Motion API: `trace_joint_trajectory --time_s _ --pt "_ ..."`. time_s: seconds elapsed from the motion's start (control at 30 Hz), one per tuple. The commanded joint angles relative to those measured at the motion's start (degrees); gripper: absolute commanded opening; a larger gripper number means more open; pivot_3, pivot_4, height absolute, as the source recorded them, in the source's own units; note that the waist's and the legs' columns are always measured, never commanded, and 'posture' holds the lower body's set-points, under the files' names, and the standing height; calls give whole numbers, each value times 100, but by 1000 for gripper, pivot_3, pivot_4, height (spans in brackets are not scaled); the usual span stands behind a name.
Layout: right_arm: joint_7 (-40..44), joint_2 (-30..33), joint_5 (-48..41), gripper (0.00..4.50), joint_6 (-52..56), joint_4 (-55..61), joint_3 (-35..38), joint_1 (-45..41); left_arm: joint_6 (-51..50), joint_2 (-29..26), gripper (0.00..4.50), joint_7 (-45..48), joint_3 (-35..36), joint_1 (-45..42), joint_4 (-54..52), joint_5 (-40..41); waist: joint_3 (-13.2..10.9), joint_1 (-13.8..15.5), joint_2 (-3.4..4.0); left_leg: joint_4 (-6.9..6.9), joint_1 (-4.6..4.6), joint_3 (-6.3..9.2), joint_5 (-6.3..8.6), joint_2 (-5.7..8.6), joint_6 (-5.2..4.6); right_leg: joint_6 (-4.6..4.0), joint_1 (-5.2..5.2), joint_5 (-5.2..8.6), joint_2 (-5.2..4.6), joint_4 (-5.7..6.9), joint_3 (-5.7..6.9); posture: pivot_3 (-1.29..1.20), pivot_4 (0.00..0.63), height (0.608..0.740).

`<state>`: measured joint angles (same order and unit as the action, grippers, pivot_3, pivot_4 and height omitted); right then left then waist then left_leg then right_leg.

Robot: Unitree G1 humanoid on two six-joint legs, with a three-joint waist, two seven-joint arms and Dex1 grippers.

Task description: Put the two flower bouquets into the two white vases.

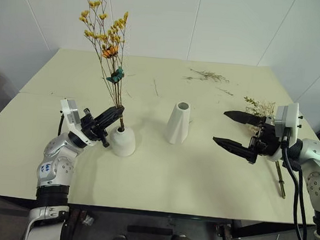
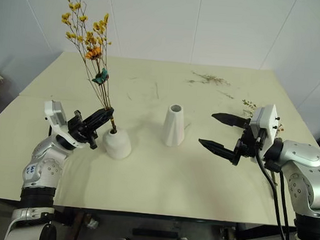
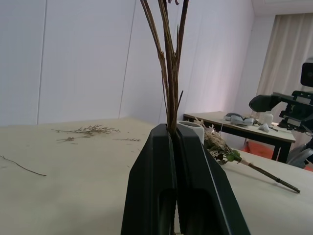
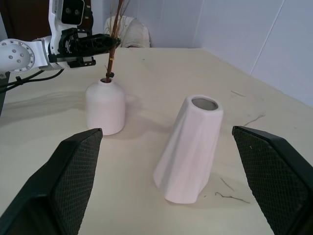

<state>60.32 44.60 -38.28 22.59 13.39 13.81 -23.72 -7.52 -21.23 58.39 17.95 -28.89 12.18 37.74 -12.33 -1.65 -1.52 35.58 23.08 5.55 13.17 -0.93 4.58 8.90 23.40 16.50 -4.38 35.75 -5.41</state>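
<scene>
The pale table fills the middle of the scene, with white walls behind it. At its far side lie loose dried twigs.

The left gripper is clenched on the brown stems of the yellow bouquet, just above the short vase. The stems stand nearly upright, leaning a little to the robot's left, and their lower ends go down into the small top hole of that vase, as the right wrist view shows. The yellow-orange blossoms rise high above the table against the wall; a small teal bit sits partway up the stems.

The right gripper hangs above the table's right side, jaws spread wide and holding nothing, pointing toward the tall vase. That vase stands upright near the table's middle, between the two grippers, well apart from the short one and with its mouth bare.

The cream bouquet lies flat on the table near the right edge, behind and beside the right gripper, partly hidden by it. Its thick stem runs toward the near edge of the table. In the left wrist view it lies just beyond the tall vase, sprigs toward the vase.
</scene>
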Motion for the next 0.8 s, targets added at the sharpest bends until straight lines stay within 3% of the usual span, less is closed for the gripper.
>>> trace_joint_trajectory --time_s 0.03,0.53,0.6,0.8 --pt "-79 -25 -123 4500 -17 192 147 27 214 -44 22 63 -1 77 -12 -80 0 3 0 0 0 0 0 0 0 0 0 0 0 0 0 0 150 740" --pt "-168 -132 -116 4500 -41 169 77 -18 1004 208 22 8 -74 52 587 -380 0 6 0 -1 1 0 0 0 0 -1 -2 -1 0 -8 0 0 150 740" --pt "-165 -141 -122 4500 -32 173 71 -23 741 211 22 37 -142 85 523 -277 0 6 0 -1 1 0 0 0 0 -1 -2 -1 0 -10 0 0 150 740" --pt "-146 -131 -116 4500 -41 142 95 -26 561 -64 1608 60 -216 237 283 -393 0 -7 0 -7 1 0 0 0 -1 -1 -1 -1 0 -10 0 0 150 740"
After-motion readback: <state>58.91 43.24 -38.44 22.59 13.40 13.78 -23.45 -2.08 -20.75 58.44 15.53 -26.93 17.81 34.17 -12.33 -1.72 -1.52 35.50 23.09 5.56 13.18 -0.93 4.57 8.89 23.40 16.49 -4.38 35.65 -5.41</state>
